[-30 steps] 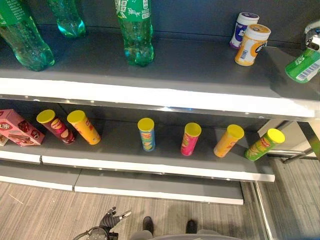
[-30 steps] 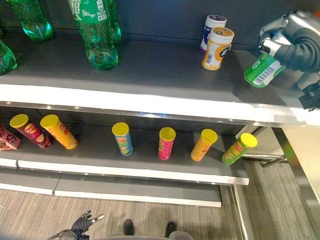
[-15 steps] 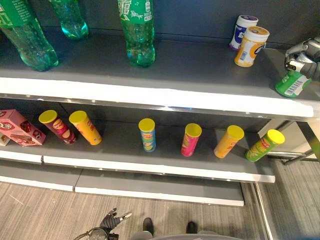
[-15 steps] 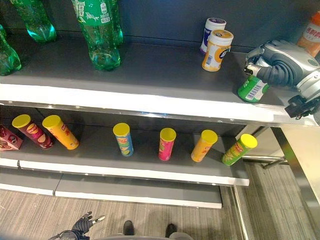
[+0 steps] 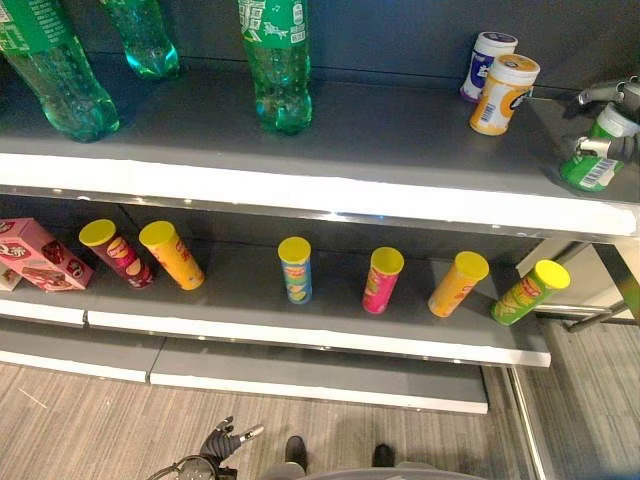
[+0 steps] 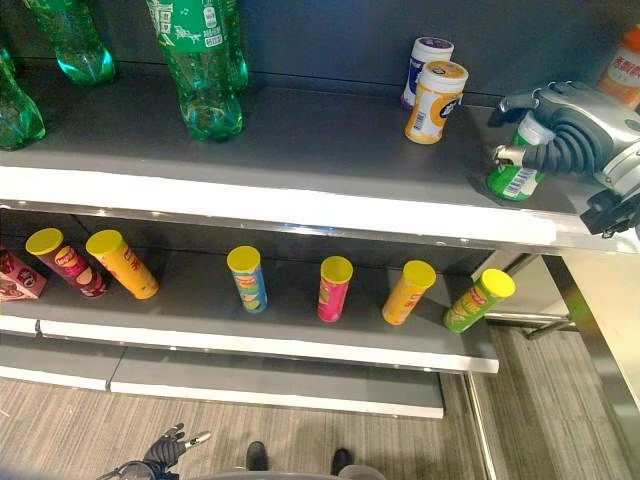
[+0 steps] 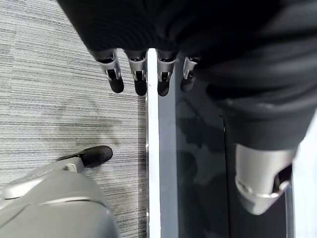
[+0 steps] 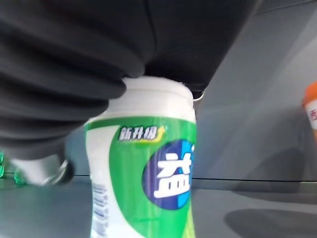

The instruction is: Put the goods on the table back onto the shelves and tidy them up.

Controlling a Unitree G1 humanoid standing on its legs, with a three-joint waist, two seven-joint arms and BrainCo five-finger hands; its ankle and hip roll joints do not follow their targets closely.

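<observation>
A green gum jar [image 6: 514, 178] with a white lid stands upright on the right end of the upper shelf [image 6: 300, 205]. My right hand [image 6: 572, 128] is at it from the right, with thumb and fingers still round its upper part. In the right wrist view the green gum jar [image 8: 146, 178] sits right against the palm. An orange-yellow jar [image 6: 435, 100] and a white and purple jar [image 6: 425, 58] stand just left of it, further back. My left hand [image 5: 224, 440] hangs low over the floor, and its fingers [image 7: 139, 79] are straight and hold nothing.
Several green bottles [image 6: 200, 70] stand on the left half of the upper shelf. An orange jar [image 6: 625, 65] is at the far right. Several yellow-lidded chip cans [image 6: 334, 288] and a pink box [image 5: 35, 255] are on the lower shelf [image 6: 260, 345].
The green jar, held tilted above the shelf a second ago, has come down and now stands upright on the shelf. The right hand's fingers have loosened slightly.
</observation>
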